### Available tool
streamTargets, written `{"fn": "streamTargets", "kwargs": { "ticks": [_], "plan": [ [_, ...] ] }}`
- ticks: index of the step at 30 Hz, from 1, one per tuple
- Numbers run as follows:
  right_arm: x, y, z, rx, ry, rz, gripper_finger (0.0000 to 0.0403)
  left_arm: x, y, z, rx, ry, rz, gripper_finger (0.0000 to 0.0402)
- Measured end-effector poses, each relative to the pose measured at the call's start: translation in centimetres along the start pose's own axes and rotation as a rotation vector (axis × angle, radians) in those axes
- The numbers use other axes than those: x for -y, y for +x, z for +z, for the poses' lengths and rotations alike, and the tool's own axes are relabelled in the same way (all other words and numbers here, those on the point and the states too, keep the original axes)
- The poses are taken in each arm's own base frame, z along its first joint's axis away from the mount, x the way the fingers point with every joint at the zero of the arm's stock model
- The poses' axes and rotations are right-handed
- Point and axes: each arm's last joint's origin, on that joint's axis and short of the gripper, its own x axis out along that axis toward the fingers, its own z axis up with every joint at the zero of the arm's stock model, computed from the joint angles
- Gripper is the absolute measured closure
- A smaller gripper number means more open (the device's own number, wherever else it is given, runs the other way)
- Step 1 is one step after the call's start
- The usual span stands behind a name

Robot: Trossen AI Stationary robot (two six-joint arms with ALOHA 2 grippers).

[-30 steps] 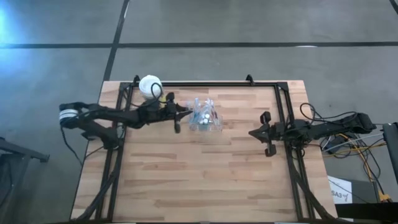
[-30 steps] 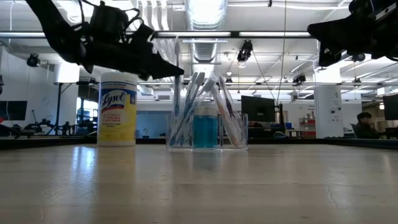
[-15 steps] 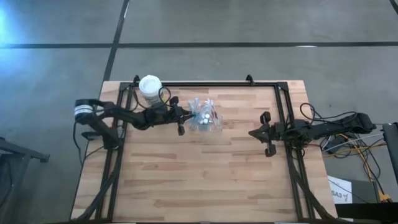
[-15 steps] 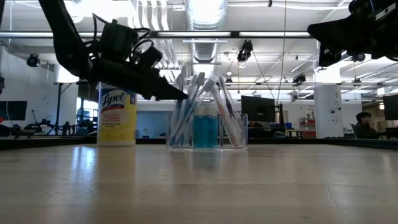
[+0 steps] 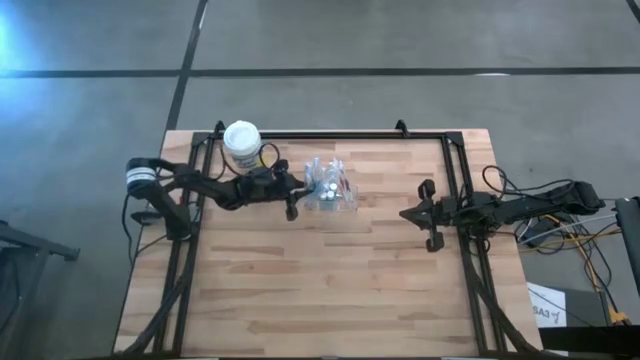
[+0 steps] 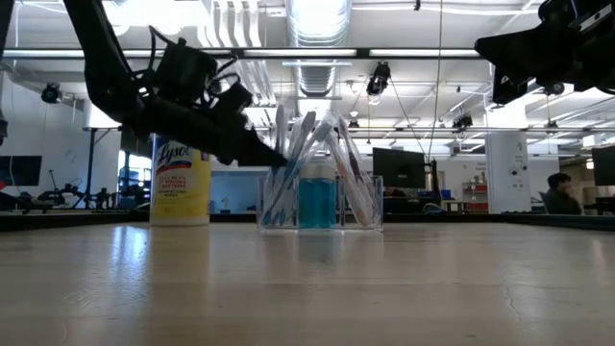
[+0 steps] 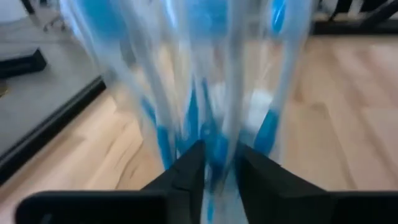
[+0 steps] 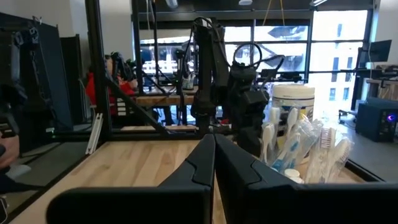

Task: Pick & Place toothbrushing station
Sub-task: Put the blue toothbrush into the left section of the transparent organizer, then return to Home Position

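Nosing slightly parted left end effector (image 7: 214, 171) against toothbrushing station (image 5: 330, 187), bare table (image 5: 320, 280) beyond

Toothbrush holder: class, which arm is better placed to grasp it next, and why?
Left. Its gripper is right at the toothbrush holder, fingers slightly parted; the right gripper waits shut by the table's right edge.

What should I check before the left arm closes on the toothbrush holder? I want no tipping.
1. Left gripper at the toothbrush holder: ok.
2. Its fingers slightly parted, a brush handle between them: ok.
3. Grip closed: not ok.
4. Holder upright on the table: ok.
5. Wipes canister stands apart from the holder: ok.
6. Right gripper shut, parked at the table's right side: ok.
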Motion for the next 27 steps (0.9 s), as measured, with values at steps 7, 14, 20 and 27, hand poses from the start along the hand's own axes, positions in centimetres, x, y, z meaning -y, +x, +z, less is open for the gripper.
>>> {"fn": "streamTargets", "kwargs": {
  "ticks": [7, 14, 20, 27],
  "plan": [
    [0.0, 0.0, 0.0, -0.001, 0.000, 0.000, 0.0394, 0.1, -0.5, 0.8, 0.015, -0.010, -0.059, 0.0238],
    [0.0, 0.0, 0.0, -0.002, 0.019, 0.000, 0.0394, 0.0, -1.9, 2.4, 0.028, 0.011, -0.061, 0.0176],
    [0.0, 0.0, 0.0, -0.002, 0.033, 0.001, 0.0394, 0.3, -4.8, 4.1, -0.026, 0.100, -0.174, 0.0165],
    [0.0, 0.0, -0.2, -0.024, 0.030, 0.000, 0.0394, 0.8, -10.2, 6.8, 0.065, 0.193, -0.264, 0.0205]
  ]
}}
